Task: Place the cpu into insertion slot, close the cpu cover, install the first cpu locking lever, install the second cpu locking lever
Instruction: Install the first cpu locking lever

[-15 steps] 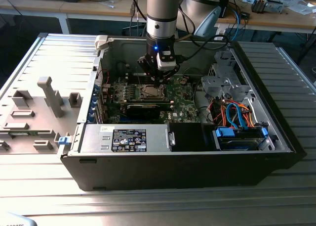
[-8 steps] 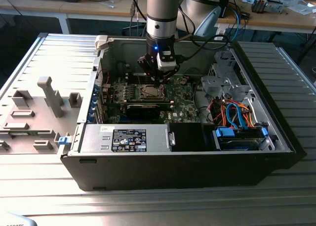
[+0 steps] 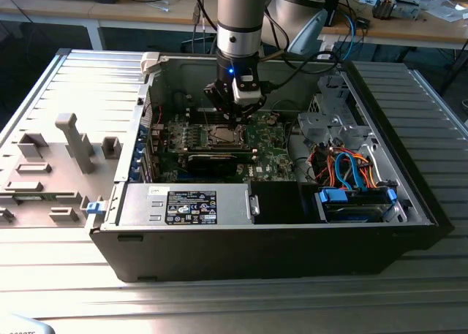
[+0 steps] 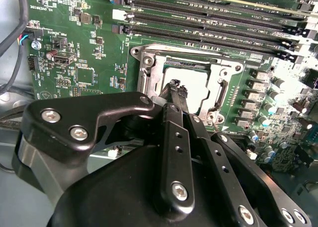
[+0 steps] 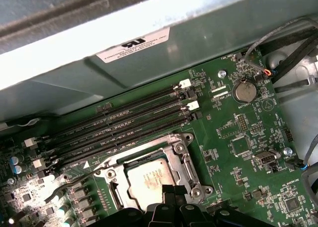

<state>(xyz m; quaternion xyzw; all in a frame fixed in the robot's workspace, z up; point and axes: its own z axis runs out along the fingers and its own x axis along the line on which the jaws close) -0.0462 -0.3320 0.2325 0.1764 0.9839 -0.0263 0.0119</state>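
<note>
At the exterior view's left a grey side panel [image 3: 66, 155] lies flat on the ribbed metal table [image 3: 234, 305], with plastic fittings standing on it. Beside it sits the open computer case [image 3: 219, 253], with one black labelled power-supply box [image 3: 191, 206] along its near wall. Mid-case, the one arm [image 3: 238, 20] points straight down from above, wrist vertical. Its gripper [image 3: 235, 115] hangs just over the insertion slot [image 3: 219, 134] on the green motherboard [image 3: 270, 147]. Further toward the exterior view's right are a tangle of orange and blue cables [image 3: 344, 162] and one blue-trimmed drive cage [image 3: 356, 202].

That wide look gives me the whole case and the arm's stance; the wrist views bring the socket up close. In the first wrist view the cpu [image 5: 149, 180] lies in the slot, silver face up. The cpu cover [image 5: 171, 162] appears to lie flat around it as a frame, its window showing the chip. Four long memory slots [image 5: 124, 122] run beside the socket, and one coin battery [image 5: 244, 91] sits well apart from it, near a corner of the board. In the second wrist view the two black fingers [image 4: 169, 132] run down and meet at the tips. They are drawn together with nothing visible between them, right at the cpu's edge. Whether they touch it I cannot tell.
</note>
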